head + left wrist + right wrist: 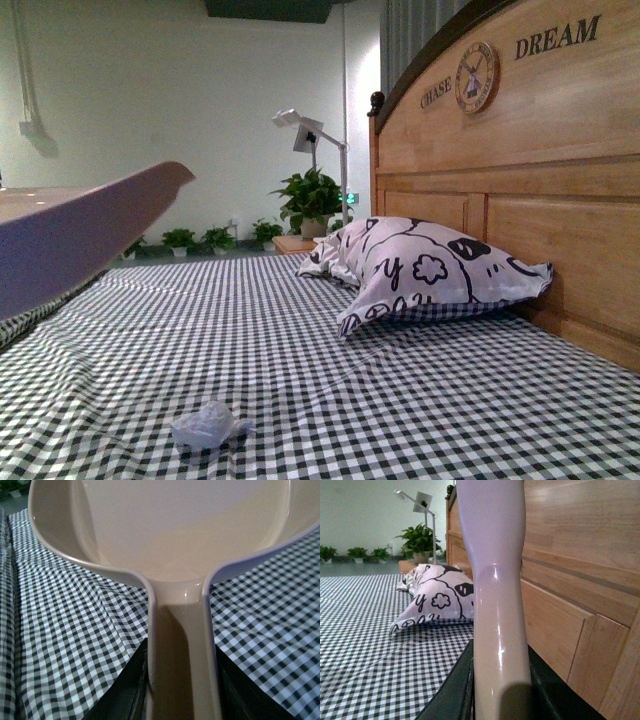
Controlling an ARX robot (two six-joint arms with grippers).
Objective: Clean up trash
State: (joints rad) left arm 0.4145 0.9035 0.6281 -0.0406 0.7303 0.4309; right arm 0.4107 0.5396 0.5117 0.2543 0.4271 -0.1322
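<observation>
The trash (207, 424), a small crumpled white paper wad, lies on the checked bedsheet near the front edge of the front view. A pale pink dustpan (80, 225) hangs over the bed at the left, well above and left of the wad. In the left wrist view my left gripper (182, 685) is shut on the dustpan's (170, 535) handle, its pan facing away over the sheet. In the right wrist view my right gripper (500, 690) is shut on the brush handle (495, 580), which stands up beside the headboard. The brush's bristles are out of view.
A white patterned pillow (425, 270) leans against the wooden headboard (530, 180) at the right. The black-and-white checked sheet (300, 370) covers the bed. Potted plants (310, 200) and a lamp stand (310, 135) are beyond the bed's far end.
</observation>
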